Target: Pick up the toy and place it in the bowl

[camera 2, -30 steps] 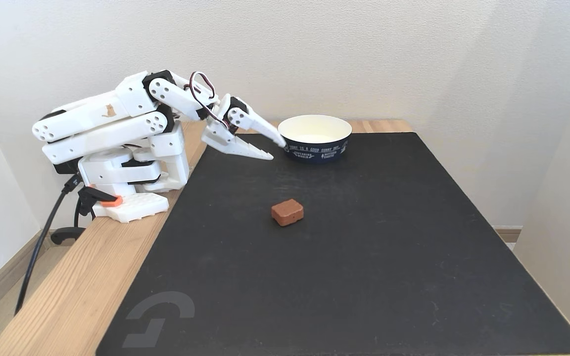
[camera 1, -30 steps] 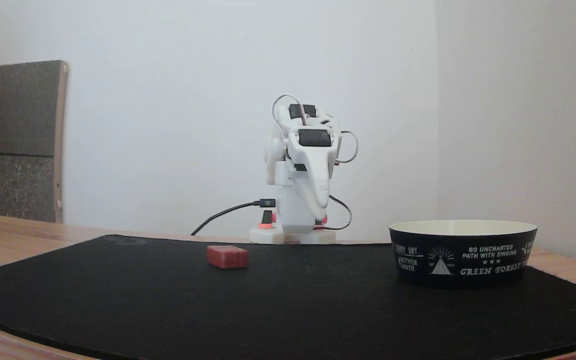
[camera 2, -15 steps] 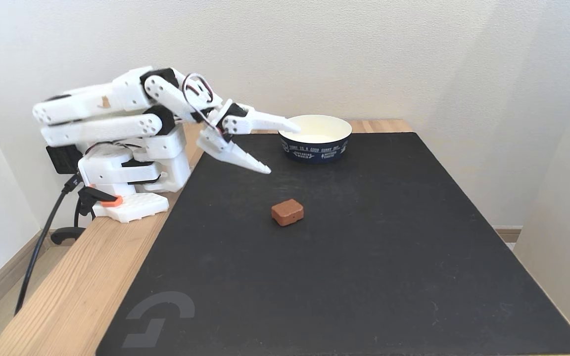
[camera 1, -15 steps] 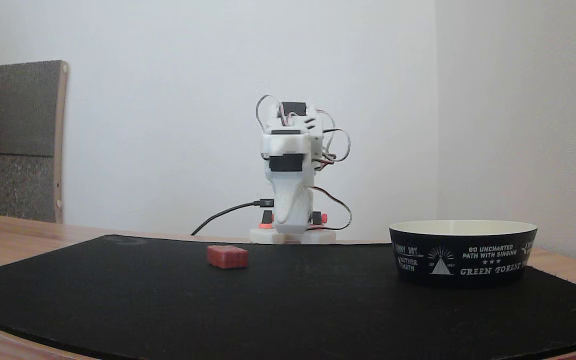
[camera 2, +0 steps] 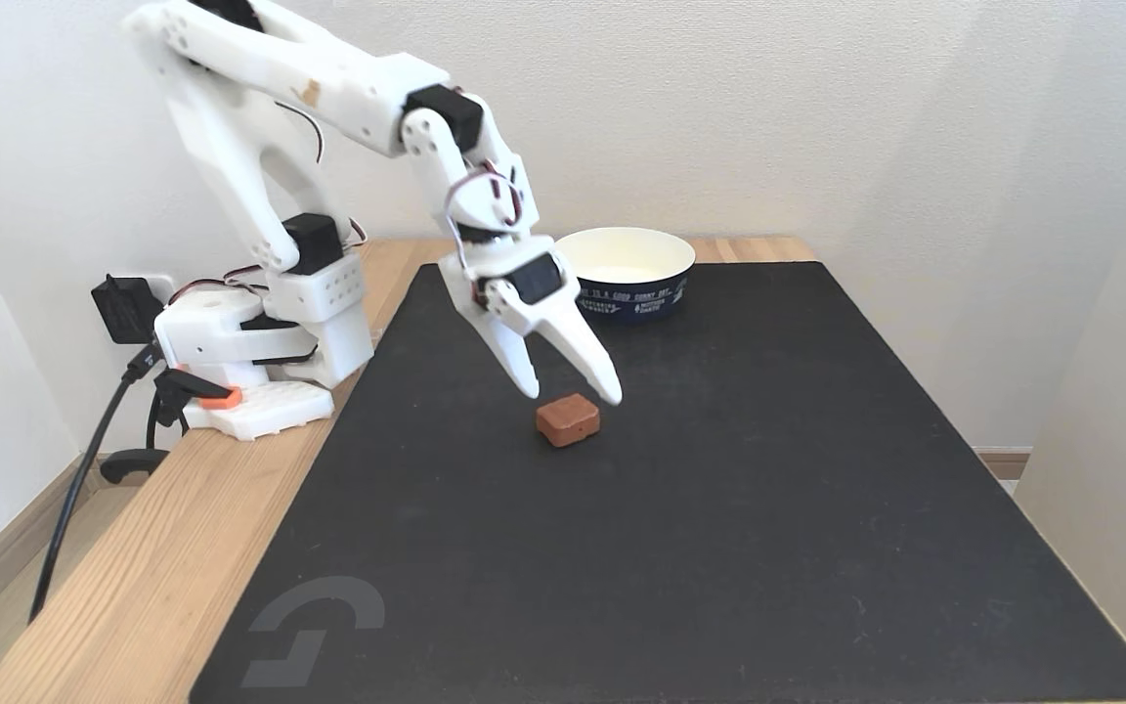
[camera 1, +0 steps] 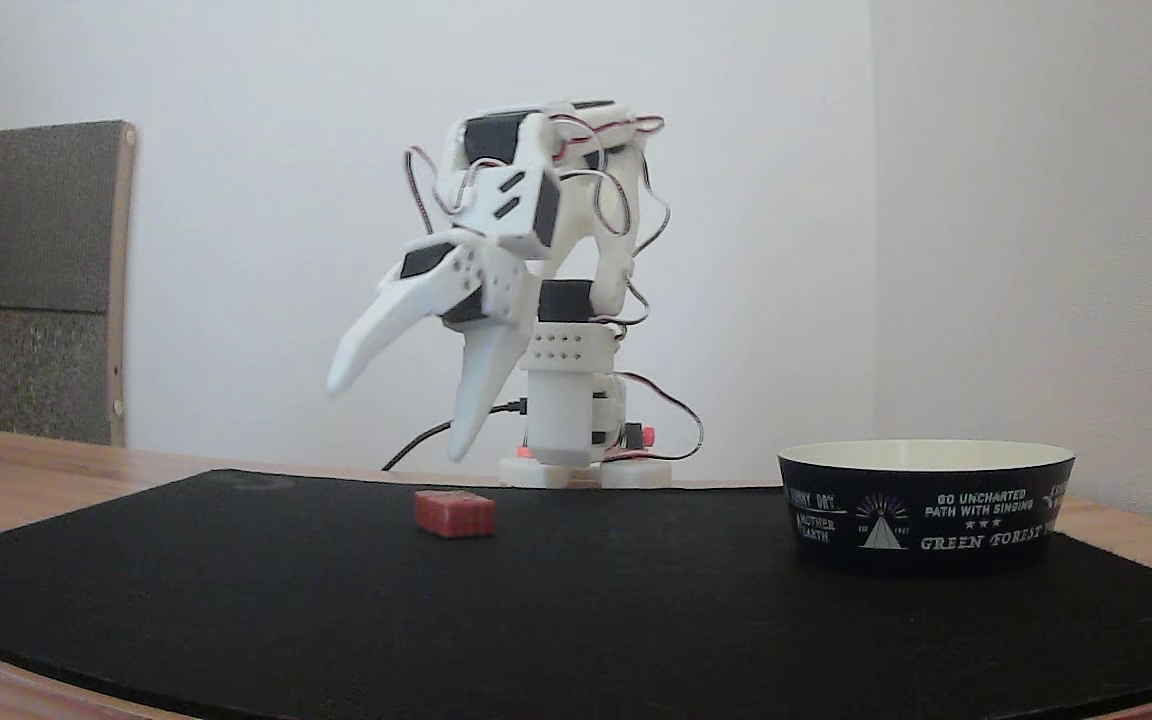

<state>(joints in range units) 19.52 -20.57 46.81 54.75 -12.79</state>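
Observation:
The toy, a small red block (camera 1: 454, 514) (camera 2: 568, 419), lies on the black mat. My white gripper (camera 1: 396, 420) (camera 2: 570, 394) hangs open just above it, fingers spread and pointing down. In a fixed view the two fingertips (camera 2: 610, 394) stand on either side of the block's far edge, with nothing between them. The bowl (camera 1: 926, 506) (camera 2: 626, 274), black outside with white lettering and cream inside, stands on the mat apart from the block, behind the gripper in a fixed view.
A black mat (camera 2: 661, 508) covers most of the wooden table (camera 2: 133, 567). The arm's base (camera 2: 255, 352) with its cable sits at the table's left edge. A grey board (camera 1: 31, 285) leans on the wall.
The arm has unfolded from its tucked pose, risen and reached out over the mat. The gripper swung away from the bowl, opened wide and now hangs over the red block.

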